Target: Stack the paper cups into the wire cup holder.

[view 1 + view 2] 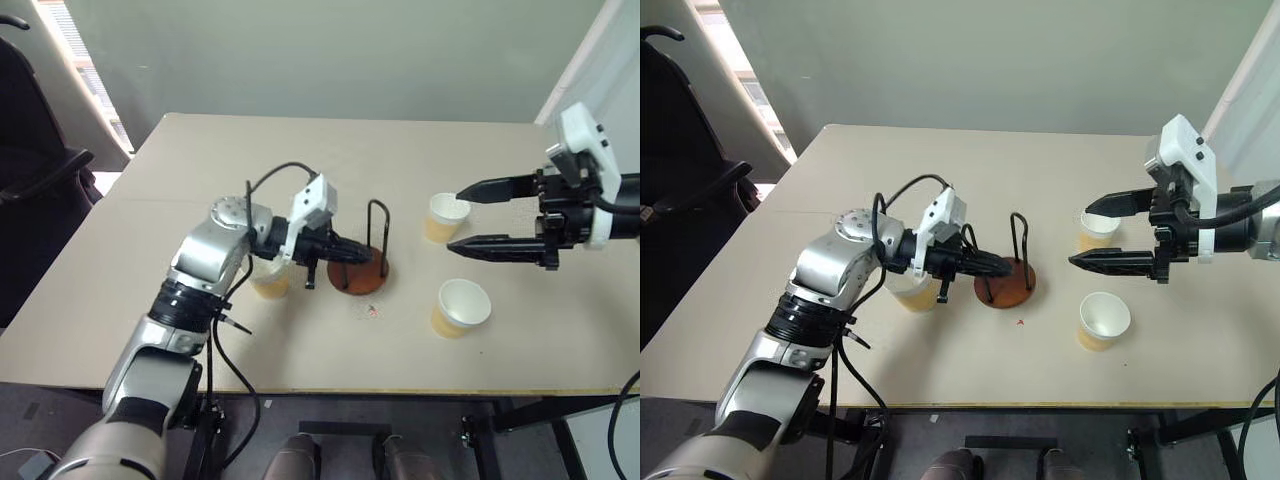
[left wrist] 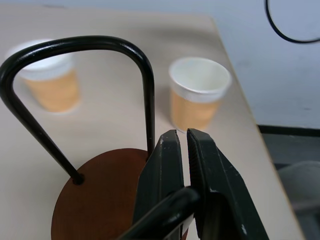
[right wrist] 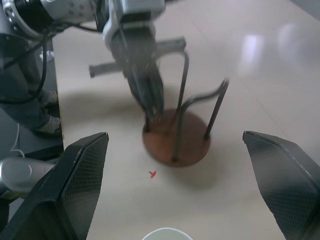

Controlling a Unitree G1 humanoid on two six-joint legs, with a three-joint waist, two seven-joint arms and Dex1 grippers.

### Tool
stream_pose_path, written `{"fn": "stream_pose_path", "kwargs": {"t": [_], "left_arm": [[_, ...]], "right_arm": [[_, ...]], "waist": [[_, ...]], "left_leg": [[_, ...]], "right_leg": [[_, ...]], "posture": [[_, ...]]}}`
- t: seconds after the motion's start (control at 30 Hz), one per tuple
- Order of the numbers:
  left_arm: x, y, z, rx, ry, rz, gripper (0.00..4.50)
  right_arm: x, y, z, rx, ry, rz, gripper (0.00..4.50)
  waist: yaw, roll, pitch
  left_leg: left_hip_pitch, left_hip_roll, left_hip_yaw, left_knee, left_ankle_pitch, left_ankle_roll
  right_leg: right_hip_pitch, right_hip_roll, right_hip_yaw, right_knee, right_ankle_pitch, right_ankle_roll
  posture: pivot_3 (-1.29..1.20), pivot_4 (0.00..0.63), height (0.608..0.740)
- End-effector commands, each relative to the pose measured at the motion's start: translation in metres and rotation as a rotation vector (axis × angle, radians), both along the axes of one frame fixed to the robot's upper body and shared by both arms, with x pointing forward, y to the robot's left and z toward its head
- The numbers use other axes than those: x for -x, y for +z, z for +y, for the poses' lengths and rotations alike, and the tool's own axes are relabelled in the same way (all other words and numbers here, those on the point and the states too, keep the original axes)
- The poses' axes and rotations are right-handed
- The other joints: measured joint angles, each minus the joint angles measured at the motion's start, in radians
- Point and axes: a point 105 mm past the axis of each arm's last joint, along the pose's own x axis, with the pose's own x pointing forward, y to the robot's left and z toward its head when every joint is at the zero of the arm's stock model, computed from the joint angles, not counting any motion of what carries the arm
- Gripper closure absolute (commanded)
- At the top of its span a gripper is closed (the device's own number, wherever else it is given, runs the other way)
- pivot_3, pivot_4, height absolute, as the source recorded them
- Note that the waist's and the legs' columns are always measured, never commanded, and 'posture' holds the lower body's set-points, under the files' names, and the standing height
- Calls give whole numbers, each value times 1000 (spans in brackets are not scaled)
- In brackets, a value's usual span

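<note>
Left claw point(image 1: 350, 253): fingers pressed together, clamped on one thin black wire loop of the wire cup holder point(image 1: 360, 268), reaching in level from 9 o'clock with the wrist bent across the body. Right claw point(image 1: 462, 218): fingers spread wide, holding nothing, hovering level at 3 o'clock, straddling the far cup point(image 1: 444, 217) as seen from the head. The holder, a round reddish-brown disc with upright wire hoops, is being moved by the left claw mid-counter point(image 1: 300, 160) and carries no cup. Three tapered tan paper cups with white rolled rims stand upright: one beneath the left wrist point(image 1: 270, 281), one at the right claw, one nearer the front edge point(image 1: 460, 307). Counter surface matte beige.
</note>
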Motion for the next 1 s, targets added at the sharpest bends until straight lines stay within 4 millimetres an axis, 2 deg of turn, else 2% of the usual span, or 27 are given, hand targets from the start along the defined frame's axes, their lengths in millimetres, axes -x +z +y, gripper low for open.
{"fn": "stream_pose_path", "kwargs": {"t": [0.03,0.23,0.53,0.63,0.7,0.97,1.0], "left_arm": [[7,-2,-5,-2,-67,4,4445],[7,-27,-6,-30,-98,42,4445],[5,-47,-13,-94,-147,-33,4445],[8,-54,-11,-151,-171,-73,3701],[9,-53,-10,-168,-183,-115,3055],[7,-43,-2,-188,-175,-187,180],[7,-42,0,-192,-172,-195,66]], "right_arm": [[8,13,-3,0,-22,-65,0],[10,14,-6,-1,-46,-74,0],[9,13,-3,-5,-45,-76,0],[9,12,-2,-4,-37,-70,0],[10,11,-1,1,-29,-60,0],[18,2,8,33,60,1,0],[19,1,9,38,70,5,0]], "waist": [[0,0,0],[0,0,0],[0,1,0],[0,1,0],[-1,1,0],[-1,1,0],[-1,1,0]], "left_leg": [[0,0,0,0,0,0],[1,0,0,1,-1,1],[1,0,0,1,-1,2],[1,0,0,1,-1,2],[1,0,0,1,-2,3],[1,0,0,1,-2,3],[1,0,1,1,-2,3]], "right_leg": [[0,0,0,0,0,0],[1,0,0,0,1,1],[2,0,0,-1,1,3],[3,0,0,-1,1,3],[3,0,0,-2,1,3],[3,0,1,-2,0,4],[3,0,1,-2,0,4]], "posture": [[0,150,740],[0,150,740],[0,150,740],[0,150,740],[0,150,740],[0,150,740],[0,150,740]]}}
